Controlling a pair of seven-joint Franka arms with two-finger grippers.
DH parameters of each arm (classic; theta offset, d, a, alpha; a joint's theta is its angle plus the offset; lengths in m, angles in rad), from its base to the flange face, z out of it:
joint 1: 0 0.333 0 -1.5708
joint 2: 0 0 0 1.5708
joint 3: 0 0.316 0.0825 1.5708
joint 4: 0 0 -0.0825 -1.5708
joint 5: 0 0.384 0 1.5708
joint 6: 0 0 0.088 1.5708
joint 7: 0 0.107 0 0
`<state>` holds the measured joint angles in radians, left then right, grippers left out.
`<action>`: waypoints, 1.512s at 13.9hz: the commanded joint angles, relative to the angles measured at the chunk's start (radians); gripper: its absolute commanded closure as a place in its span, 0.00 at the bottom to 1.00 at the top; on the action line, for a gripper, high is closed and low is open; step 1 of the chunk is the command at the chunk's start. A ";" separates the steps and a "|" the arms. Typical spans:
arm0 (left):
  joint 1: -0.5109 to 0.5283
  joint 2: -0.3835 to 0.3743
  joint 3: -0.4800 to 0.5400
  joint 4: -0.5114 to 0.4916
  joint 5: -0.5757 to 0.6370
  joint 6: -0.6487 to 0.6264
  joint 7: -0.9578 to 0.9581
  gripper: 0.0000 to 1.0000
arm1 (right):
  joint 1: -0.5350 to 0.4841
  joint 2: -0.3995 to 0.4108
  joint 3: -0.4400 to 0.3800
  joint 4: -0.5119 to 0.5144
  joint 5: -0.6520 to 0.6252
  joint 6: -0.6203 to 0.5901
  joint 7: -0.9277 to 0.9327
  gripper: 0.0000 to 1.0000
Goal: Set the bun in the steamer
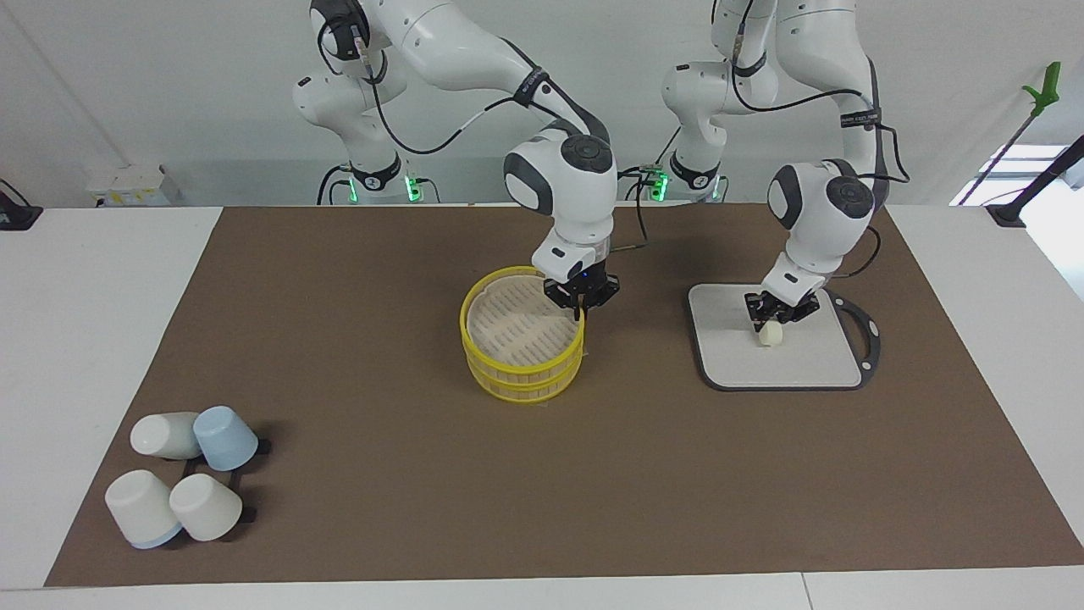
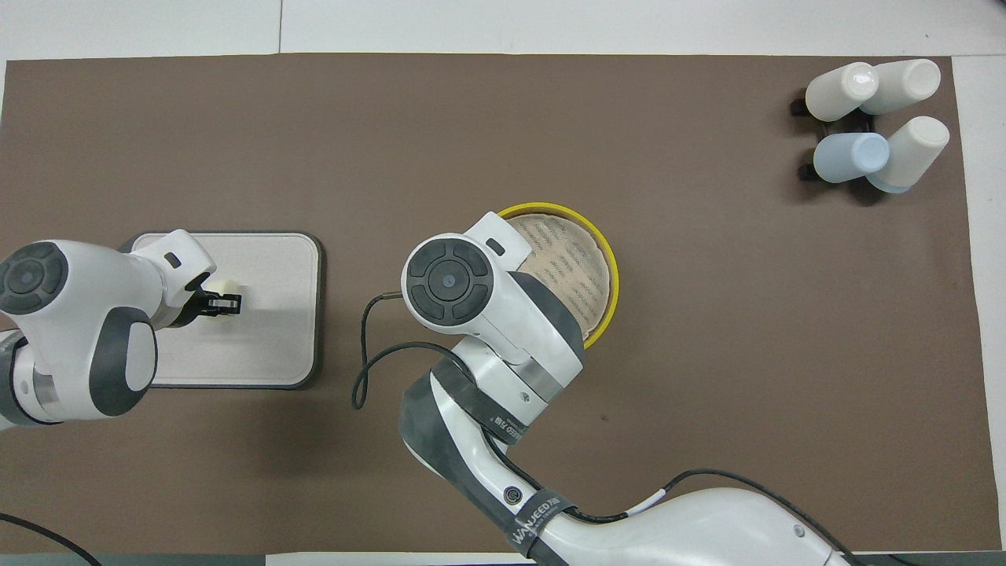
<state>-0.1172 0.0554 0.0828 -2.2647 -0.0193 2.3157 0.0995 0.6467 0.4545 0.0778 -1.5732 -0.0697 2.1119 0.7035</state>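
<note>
Bun [image 1: 771,335] lay on the grey board [image 1: 813,360], toward the left arm's end of the desk [image 1: 381,491]. The facing view showed the left gripper [image 1: 765,320] low over the board with its fingers [image 1: 756,318] just above the bun, at the bun's 11 o'clock; whether they gripped it or how wide they stood could not be told. From overhead the left gripper [image 2: 222,302] pointed toward 3 o'clock and the bun [image 2: 229,288] showed only as a pale sliver at its fingertips, the wrist covering the board's [image 2: 267,346] near corner.

The steamer [image 1: 522,346], two yellow-rimmed tiers with the slatted lid on top, stood at mid-desk, well apart from the board. The facing view showed the right gripper [image 1: 581,303] at the rim's 2 o'clock, fingers pointing down at the edge; their spread could not be read. Overhead, the right arm's wrist hid that gripper and the robots' side of the steamer [image 2: 589,259].

Four cups [image 1: 182,487], three white and one blue, lay tipped on a black rack at the right arm's end, farthest from the robots, at 8 o'clock from the steamer in the facing view.
</note>
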 commanded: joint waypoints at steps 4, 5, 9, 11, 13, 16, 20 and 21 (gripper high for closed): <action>-0.108 0.038 0.002 0.432 -0.062 -0.462 -0.280 0.70 | -0.187 -0.011 0.002 0.325 -0.012 -0.525 -0.377 1.00; -0.160 0.059 0.002 0.480 -0.065 -0.475 -0.384 0.70 | -0.262 -0.054 0.002 0.315 -0.009 -0.577 -0.495 1.00; -0.470 0.116 0.002 0.504 -0.065 -0.308 -0.830 0.70 | -0.432 -0.117 -0.003 0.292 -0.095 -0.777 -0.876 1.00; -0.597 0.174 0.002 0.472 -0.065 -0.141 -0.929 0.69 | -0.463 -0.132 -0.001 0.265 -0.201 -0.803 -0.990 1.00; -0.675 0.199 0.003 0.413 -0.064 -0.035 -0.936 0.67 | -0.527 -0.138 -0.001 0.242 -0.206 -0.797 -1.062 1.00; -0.739 0.288 0.006 0.412 -0.047 0.029 -0.943 0.66 | -0.544 -0.151 0.000 0.213 -0.200 -0.791 -1.065 1.00; -0.743 0.328 0.005 0.402 -0.047 0.094 -0.978 0.52 | -0.542 -0.152 0.000 0.211 -0.197 -0.791 -1.059 1.00; -0.743 0.327 0.005 0.404 -0.047 0.094 -0.991 0.26 | -0.542 -0.154 0.000 0.210 -0.197 -0.791 -1.058 1.00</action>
<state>-0.8461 0.3890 0.0729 -1.8463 -0.0770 2.3824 -0.8517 0.1117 0.3391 0.0692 -1.3242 -0.2532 1.3114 -0.3470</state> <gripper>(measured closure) 0.634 0.907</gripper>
